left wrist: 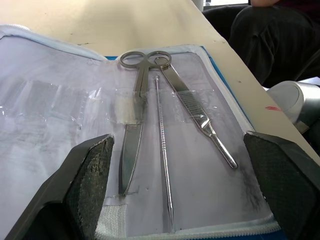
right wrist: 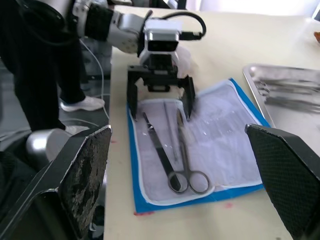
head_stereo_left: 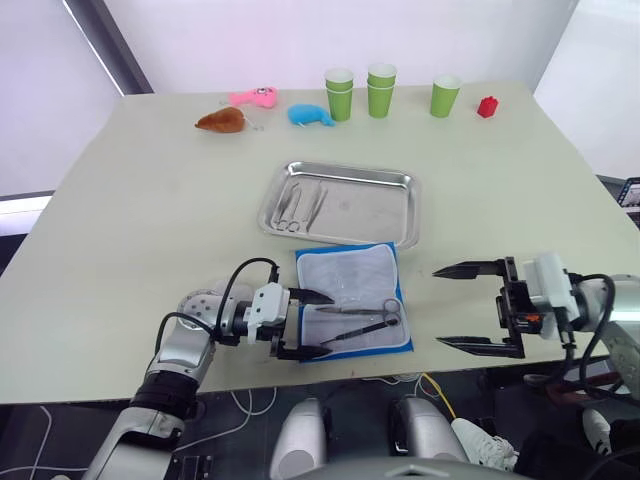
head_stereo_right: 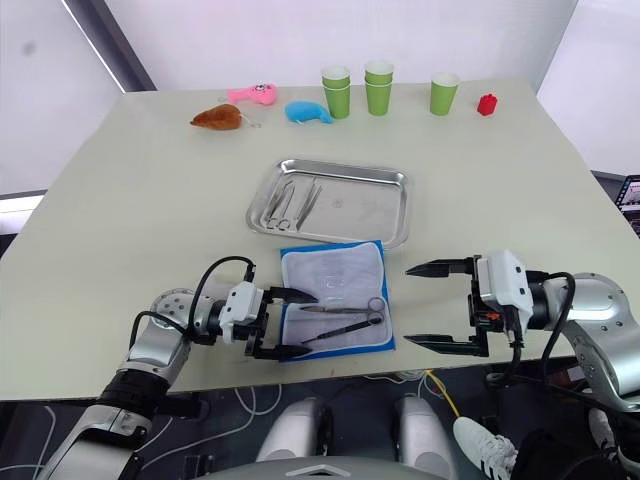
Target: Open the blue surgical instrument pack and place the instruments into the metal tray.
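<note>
The blue surgical instrument pack [head_stereo_left: 350, 275] lies opened flat near the table's front edge, pale lining up. On its near half rest three instruments: scissors [left wrist: 135, 125] with ring handles, a thin probe [left wrist: 162, 150] and a slim flat-handled tool [left wrist: 200, 117]. My left gripper [head_stereo_left: 325, 323] is open at the pack's left end, one finger on each side of the instruments' tips, holding nothing. My right gripper [head_stereo_left: 440, 306] hangs open to the right of the pack, apart from it. The metal tray [head_stereo_left: 395, 215] stands just behind the pack, with several instruments [head_stereo_left: 300, 205] in its left part.
Green cups [head_stereo_left: 380, 90], a red block [head_stereo_left: 487, 106], a blue plush toy [head_stereo_left: 310, 116], a pink toy [head_stereo_left: 255, 97] and a brown toy [head_stereo_left: 222, 121] line the far edge. Cables [head_stereo_left: 425, 383] hang below the front edge. A person's legs [right wrist: 55, 55] stand beside the table.
</note>
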Controlling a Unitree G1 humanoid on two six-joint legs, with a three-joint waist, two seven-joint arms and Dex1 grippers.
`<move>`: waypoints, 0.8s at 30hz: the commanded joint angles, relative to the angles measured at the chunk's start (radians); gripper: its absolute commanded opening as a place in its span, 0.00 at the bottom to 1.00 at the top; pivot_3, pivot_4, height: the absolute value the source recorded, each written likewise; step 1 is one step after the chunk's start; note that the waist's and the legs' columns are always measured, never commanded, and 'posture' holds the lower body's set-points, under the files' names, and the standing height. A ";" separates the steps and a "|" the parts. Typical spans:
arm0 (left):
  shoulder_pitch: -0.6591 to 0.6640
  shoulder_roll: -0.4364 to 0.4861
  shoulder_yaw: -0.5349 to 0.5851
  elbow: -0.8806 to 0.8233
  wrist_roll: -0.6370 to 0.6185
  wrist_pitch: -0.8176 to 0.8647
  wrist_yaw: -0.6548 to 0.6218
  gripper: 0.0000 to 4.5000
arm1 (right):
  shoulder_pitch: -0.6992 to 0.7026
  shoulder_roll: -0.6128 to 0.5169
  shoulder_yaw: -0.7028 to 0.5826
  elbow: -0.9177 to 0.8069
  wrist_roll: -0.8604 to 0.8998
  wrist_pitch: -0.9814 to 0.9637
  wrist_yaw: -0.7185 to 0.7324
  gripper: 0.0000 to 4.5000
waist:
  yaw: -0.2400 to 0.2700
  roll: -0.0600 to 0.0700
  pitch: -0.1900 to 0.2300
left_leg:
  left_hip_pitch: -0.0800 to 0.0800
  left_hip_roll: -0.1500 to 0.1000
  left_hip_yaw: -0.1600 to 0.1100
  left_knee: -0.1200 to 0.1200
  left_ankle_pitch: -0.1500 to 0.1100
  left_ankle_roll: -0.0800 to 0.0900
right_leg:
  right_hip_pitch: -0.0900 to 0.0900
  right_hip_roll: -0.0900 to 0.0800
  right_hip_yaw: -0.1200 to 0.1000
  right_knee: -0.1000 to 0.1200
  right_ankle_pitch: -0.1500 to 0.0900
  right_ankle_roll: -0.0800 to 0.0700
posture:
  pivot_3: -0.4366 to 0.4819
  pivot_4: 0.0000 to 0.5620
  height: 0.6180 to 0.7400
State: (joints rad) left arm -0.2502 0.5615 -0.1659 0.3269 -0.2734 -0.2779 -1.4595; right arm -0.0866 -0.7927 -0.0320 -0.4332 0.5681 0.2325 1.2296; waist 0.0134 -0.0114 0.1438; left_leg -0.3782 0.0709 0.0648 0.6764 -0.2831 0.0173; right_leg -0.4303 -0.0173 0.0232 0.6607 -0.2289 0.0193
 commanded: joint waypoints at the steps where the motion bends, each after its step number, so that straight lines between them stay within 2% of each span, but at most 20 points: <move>1: 0.020 -0.001 -0.032 0.077 0.050 0.016 0.016 0.97 | -0.054 0.014 0.062 0.011 -0.072 0.005 -0.043 1.00 | 0.000 0.001 -0.001 | 0.000 0.000 0.000 0.000 0.000 0.000 | 0.000 0.000 0.001 0.000 0.000 0.000 | 0.48 0.27 1.00; 6: 0.007 0.002 -0.034 0.108 0.053 0.005 0.003 0.97 | -0.137 0.094 0.161 0.070 -0.192 0.018 -0.152 1.00 | 0.001 0.005 -0.004 | 0.000 0.000 0.000 0.000 0.000 0.000 | 0.000 0.001 0.001 0.000 0.000 0.000 | 0.48 0.27 1.00; 14: 0.008 0.003 -0.051 0.112 0.052 -0.002 -0.018 0.97 | -0.240 0.167 0.274 0.128 -0.315 0.078 -0.233 1.00 | -0.001 0.007 -0.005 | 0.000 0.000 0.000 0.000 0.000 0.000 | 0.000 0.002 0.003 0.001 0.000 -0.001 | 0.48 0.27 1.00; 24: 0.033 0.009 -0.054 0.075 0.053 0.016 -0.004 0.97 | -0.259 0.220 0.388 0.174 -0.464 0.068 -0.301 1.00 | -0.001 0.008 -0.006 | 0.000 0.000 0.000 0.000 0.000 0.000 | 0.000 0.002 0.003 0.000 0.000 -0.001 | 0.48 0.27 1.00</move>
State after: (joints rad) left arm -0.2604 0.5600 -0.1797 0.3612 -0.2739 -0.2951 -1.4709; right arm -0.3325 -0.5741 0.3520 -0.2536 0.1330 0.3236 0.9469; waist 0.0121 -0.0038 0.1381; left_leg -0.3782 0.0709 0.0652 0.6764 -0.2830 0.0174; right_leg -0.4306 -0.0152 0.0263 0.6612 -0.2290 0.0185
